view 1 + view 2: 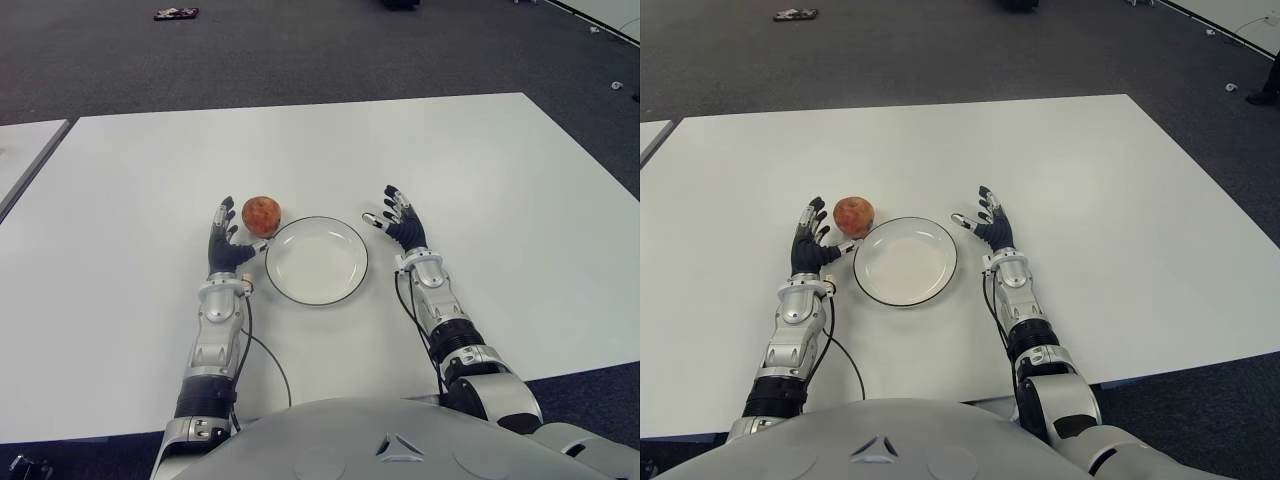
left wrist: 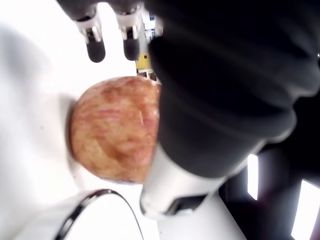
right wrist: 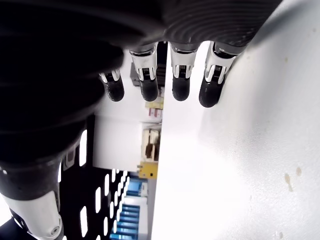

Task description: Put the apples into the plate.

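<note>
One reddish apple (image 1: 261,215) sits on the white table (image 1: 480,180) just beyond the left rim of a white plate (image 1: 316,260) with a dark edge. The plate holds nothing. My left hand (image 1: 227,243) is beside the apple, on its near-left side, fingers spread and holding nothing; the left wrist view shows the apple (image 2: 112,135) close to the thumb, not grasped. My right hand (image 1: 397,222) is to the right of the plate, fingers extended and empty, as the right wrist view confirms with straight fingertips (image 3: 180,92).
A second white table edge (image 1: 30,160) shows at the far left. Dark carpet (image 1: 300,50) lies beyond the table, with a small dark object (image 1: 176,14) on it. The table's near edge runs just before my torso.
</note>
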Controlling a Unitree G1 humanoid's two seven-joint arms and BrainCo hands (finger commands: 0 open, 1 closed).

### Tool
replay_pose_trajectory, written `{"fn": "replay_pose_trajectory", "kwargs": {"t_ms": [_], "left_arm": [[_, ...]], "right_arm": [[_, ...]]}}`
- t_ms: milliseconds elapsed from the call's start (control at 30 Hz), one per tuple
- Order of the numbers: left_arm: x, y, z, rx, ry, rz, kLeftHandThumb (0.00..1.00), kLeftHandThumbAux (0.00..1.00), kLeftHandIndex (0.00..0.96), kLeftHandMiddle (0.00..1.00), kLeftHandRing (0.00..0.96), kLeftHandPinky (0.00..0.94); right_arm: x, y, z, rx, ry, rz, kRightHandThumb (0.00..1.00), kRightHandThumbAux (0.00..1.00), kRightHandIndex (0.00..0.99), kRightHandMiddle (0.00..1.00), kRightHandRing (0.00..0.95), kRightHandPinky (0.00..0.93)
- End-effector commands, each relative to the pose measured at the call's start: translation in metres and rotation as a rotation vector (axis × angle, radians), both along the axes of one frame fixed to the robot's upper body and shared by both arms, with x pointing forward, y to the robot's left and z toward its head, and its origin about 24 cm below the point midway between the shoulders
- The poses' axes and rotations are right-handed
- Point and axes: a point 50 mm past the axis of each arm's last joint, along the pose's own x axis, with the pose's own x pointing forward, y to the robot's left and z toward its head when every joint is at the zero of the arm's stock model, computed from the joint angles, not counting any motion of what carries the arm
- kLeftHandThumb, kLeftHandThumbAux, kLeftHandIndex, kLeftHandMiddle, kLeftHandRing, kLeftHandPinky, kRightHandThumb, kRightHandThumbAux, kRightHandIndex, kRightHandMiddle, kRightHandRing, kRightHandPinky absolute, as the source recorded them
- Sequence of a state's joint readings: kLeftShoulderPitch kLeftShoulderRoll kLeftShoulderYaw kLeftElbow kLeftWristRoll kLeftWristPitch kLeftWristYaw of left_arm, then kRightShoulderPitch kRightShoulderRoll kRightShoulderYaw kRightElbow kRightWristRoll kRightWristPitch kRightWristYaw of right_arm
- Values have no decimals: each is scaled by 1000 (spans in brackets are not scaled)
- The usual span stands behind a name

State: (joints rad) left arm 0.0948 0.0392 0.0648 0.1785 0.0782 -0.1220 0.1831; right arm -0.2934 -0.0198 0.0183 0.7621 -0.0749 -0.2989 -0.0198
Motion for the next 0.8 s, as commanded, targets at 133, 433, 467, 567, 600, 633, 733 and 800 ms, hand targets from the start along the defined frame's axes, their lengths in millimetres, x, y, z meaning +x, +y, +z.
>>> {"fn": "replay_pose_trajectory", "kwargs": {"t_ms": [133, 433, 467, 567, 600, 633, 733, 800], "left_arm": [[1, 1, -2, 1, 18, -7, 0, 364, 0, 0, 0, 39], [1, 3, -1, 2, 11, -2, 0, 367, 0, 0, 0, 38], [1, 4, 0, 2, 10, -1, 0, 368, 0, 0, 0, 38], [1, 6, 2, 8, 0, 6, 0, 370, 0, 0, 0, 37], [1, 7, 2, 11, -4, 8, 0, 371, 0, 0, 0, 37], [1, 7, 3, 14, -5, 9, 0, 372, 0, 0, 0, 37], [2, 8, 4, 20, -11, 11, 0, 373, 0, 0, 0, 38], [2, 9, 5, 24, -16, 11, 0, 372, 0, 0, 0, 38]], "right_arm": [[-16, 4, -25, 8, 141, 14, 61, 713, 0, 51, 69, 122], [-17, 5, -25, 5, 141, 18, 58, 706, 0, 47, 66, 115], [-17, 5, -25, 5, 141, 19, 58, 707, 0, 46, 65, 112], [-16, 6, -25, 5, 142, 19, 57, 708, 0, 46, 64, 110], [-16, 7, -25, 4, 142, 18, 56, 708, 0, 46, 64, 110], [-16, 7, -25, 4, 143, 18, 55, 708, 0, 47, 64, 111], [-16, 7, -26, 3, 144, 18, 53, 709, 0, 48, 64, 114], [-16, 8, -26, 3, 144, 19, 52, 710, 0, 48, 65, 117]]}}
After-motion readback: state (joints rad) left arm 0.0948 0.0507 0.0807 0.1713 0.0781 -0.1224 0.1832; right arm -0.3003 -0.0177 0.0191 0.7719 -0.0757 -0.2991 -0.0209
